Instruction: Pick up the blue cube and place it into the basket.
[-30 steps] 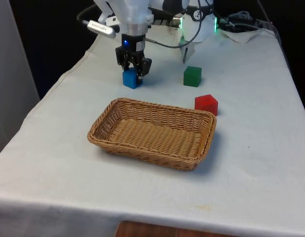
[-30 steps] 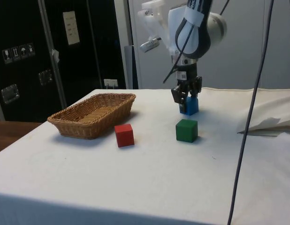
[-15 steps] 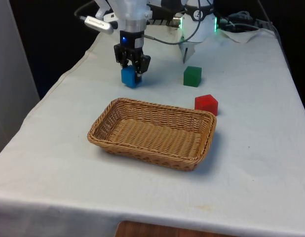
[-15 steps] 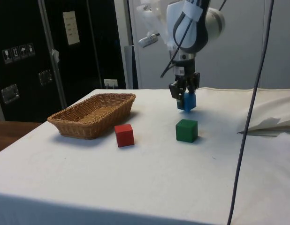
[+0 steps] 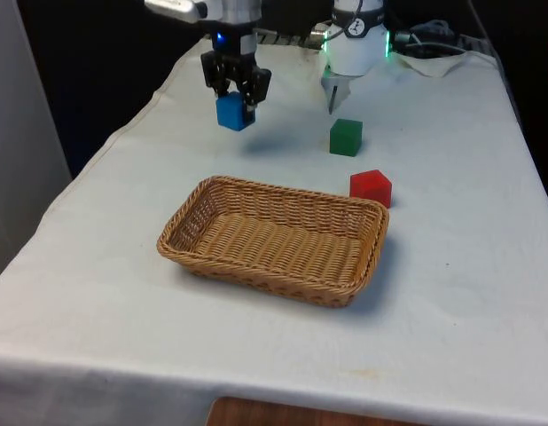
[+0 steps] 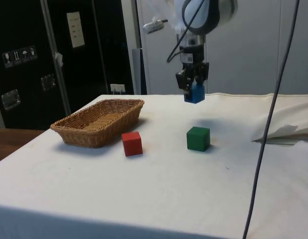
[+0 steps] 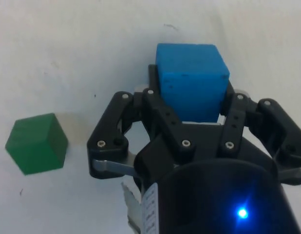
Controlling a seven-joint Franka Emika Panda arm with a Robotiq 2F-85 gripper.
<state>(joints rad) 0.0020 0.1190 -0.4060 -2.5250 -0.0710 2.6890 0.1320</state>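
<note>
Your black gripper (image 5: 235,99) is clamped on the blue cube (image 5: 233,113), with one finger pressed against each of two opposite faces. In the wrist view the gripper (image 7: 192,109) has its fingers closed only as far as the cube's width allows, and the blue cube (image 7: 191,81) sticks out past the fingertips. In the side view the gripper (image 6: 193,88) hangs straight down and the blue cube (image 6: 195,94) is in the air, well clear of the white cloth (image 6: 159,184), with its shadow lying on the cloth underneath it.

The cube has equal sides, so it has no long axis. It sits slightly turned in the grasp, so that in the front view one vertical edge faces the camera.

Below and towards the front view's right, a green cube (image 5: 345,138) rests on the cloth. In the wrist view the green cube (image 7: 37,143) lies off to one side of the gripper, apart from it. Nearer the front camera, a red cube (image 5: 371,187) sits just beside the far corner of the wicker basket (image 5: 276,238) on the front view's right. The basket is rectangular and shallow, and its long side runs across the front view. The blue cube is held well apart from the basket, beyond its far rim.
</note>
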